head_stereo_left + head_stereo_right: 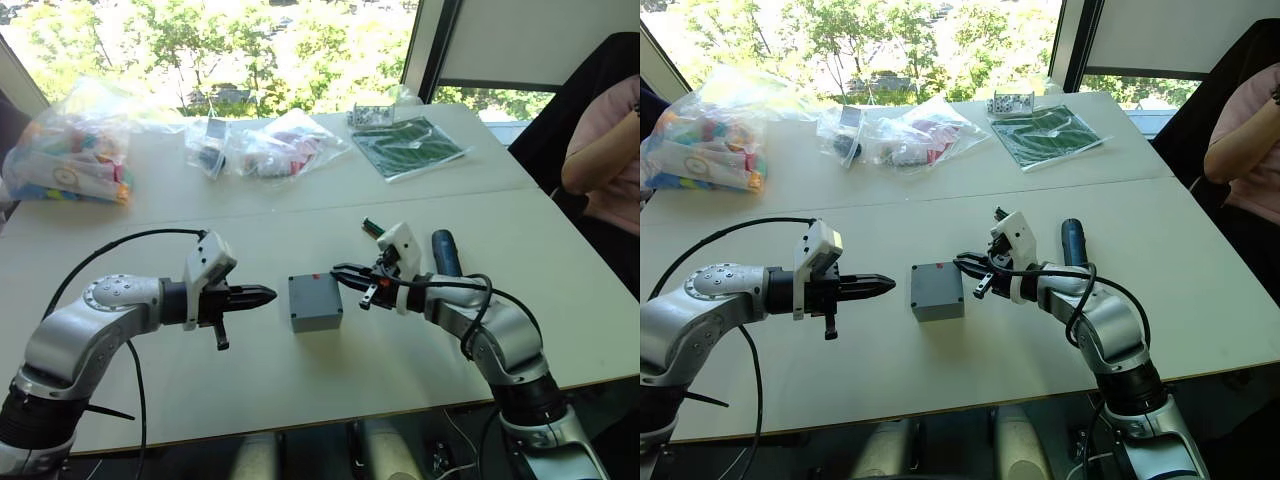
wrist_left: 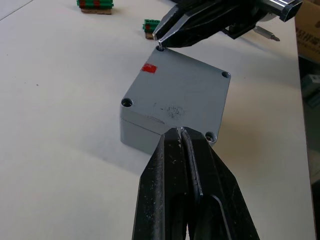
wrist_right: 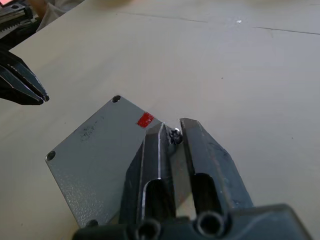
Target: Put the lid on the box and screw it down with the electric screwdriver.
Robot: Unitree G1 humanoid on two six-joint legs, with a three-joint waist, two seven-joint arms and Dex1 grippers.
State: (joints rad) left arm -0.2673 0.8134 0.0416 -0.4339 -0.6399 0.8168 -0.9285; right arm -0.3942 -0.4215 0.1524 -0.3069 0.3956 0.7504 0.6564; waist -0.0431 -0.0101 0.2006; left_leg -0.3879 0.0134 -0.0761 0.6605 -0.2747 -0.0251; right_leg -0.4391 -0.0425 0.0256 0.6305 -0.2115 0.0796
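The grey lid [image 2: 180,95] lies flat on the grey box [image 2: 137,135], with a red mark near one corner of its top. Lid and box [image 1: 315,301] stand at mid-table between my grippers. My right gripper [image 3: 171,131] has its tips over the lid's corner by the red mark and is just opening at a small silver screw [image 3: 175,134]. My left gripper [image 1: 270,294] is shut with nothing in it, its tips just left of the box. The dark-blue electric screwdriver [image 1: 445,252] lies on the table behind my right arm.
Small green connectors [image 2: 150,25] lie on the table beyond the box. Clear bags of parts [image 1: 75,150] and a green board [image 1: 408,145] sit along the far edge. A person in pink [image 1: 605,150] sits at the right.
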